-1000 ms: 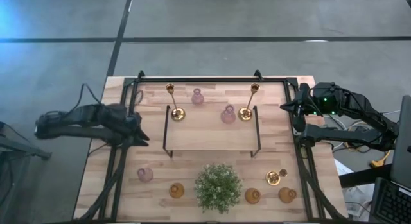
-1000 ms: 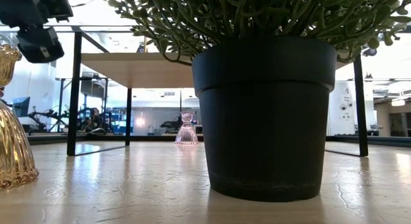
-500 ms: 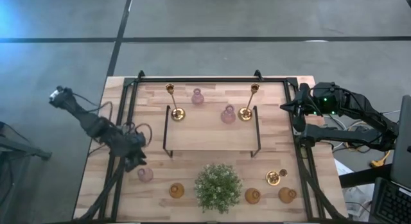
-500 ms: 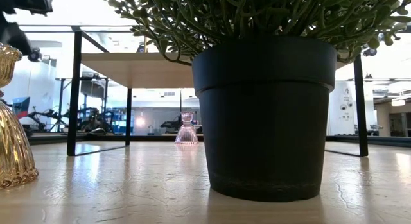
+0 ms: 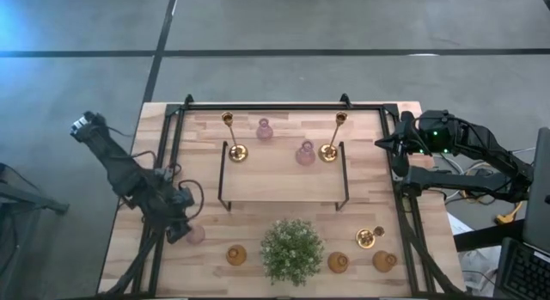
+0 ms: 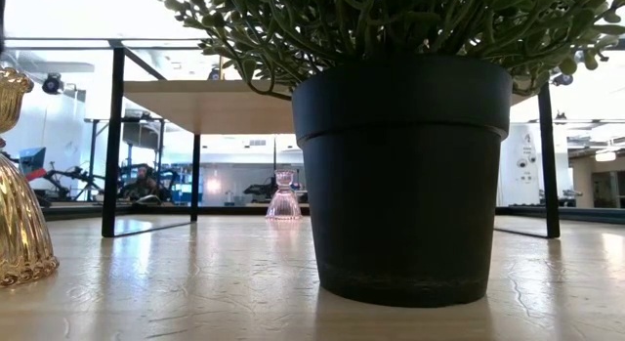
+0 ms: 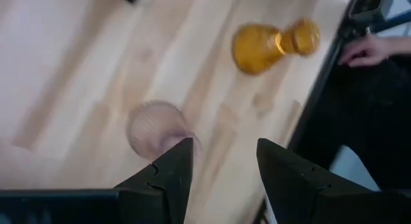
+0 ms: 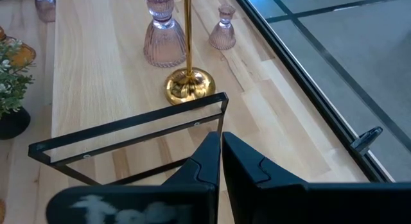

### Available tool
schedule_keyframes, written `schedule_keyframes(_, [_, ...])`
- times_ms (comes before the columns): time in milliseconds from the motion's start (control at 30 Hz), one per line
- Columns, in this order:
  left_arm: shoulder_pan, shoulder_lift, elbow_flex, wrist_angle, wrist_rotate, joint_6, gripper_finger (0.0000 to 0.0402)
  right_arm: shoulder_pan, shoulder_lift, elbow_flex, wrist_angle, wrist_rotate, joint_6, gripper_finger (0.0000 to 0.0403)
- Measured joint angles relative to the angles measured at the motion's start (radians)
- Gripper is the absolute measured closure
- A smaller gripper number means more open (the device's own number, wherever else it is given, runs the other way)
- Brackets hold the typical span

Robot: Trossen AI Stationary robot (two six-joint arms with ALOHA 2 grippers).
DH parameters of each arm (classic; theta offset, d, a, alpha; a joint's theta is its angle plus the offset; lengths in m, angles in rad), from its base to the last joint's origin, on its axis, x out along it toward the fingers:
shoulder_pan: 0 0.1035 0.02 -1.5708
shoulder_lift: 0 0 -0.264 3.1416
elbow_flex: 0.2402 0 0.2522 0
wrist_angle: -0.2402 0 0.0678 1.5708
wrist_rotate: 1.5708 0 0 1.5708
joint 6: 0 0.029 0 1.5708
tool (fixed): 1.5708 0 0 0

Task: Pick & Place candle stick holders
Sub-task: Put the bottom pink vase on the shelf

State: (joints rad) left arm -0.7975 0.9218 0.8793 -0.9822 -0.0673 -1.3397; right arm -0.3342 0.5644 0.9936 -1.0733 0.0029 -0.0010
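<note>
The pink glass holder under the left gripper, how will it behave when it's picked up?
The pink glass holder looks smooth and ribbed, so it may slip between the open fingers of the left gripper. Being glass, it is probably fragile and fairly heavy for its size. Its squat, wide base should resist tipping.

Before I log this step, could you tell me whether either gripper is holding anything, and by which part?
Nothing is held. The left gripper hovers open above a pink glass holder; the right gripper waits shut and empty.

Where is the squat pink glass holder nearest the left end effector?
The squat pink glass holder sits front-left on the table in the high view, just under the open left end effector.
</note>
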Motion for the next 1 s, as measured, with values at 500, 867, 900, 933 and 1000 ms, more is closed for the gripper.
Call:
schedule_keyframes(500, [-0.306,0.229,0.049,-0.012,-0.142,-0.456,0.0226,0.000,0.000,0.000,0.000,0.000,0.000,0.0390])
schedule_keyframes(867, [-0.326,0.400,0.048,0.006,-0.077,-0.548,0.0225,0.000,0.000,0.000,0.000,0.000,0.000,0.0390])
schedule_keyframes(900, [-0.326,0.411,0.048,0.006,-0.076,-0.548,0.0225,0.000,0.000,0.000,0.000,0.000,0.000,0.0390])
schedule_keyframes(933, [-0.326,0.423,0.048,0.006,-0.076,-0.548,0.0225,0.000,0.000,0.000,0.000,0.000,0.000,0.0390])
schedule_keyframes(1000, [-0.326,0.444,0.048,0.006,-0.082,-0.548,0.0225,0.000,0.000,0.000,0.000,0.000,0.000,0.0390])
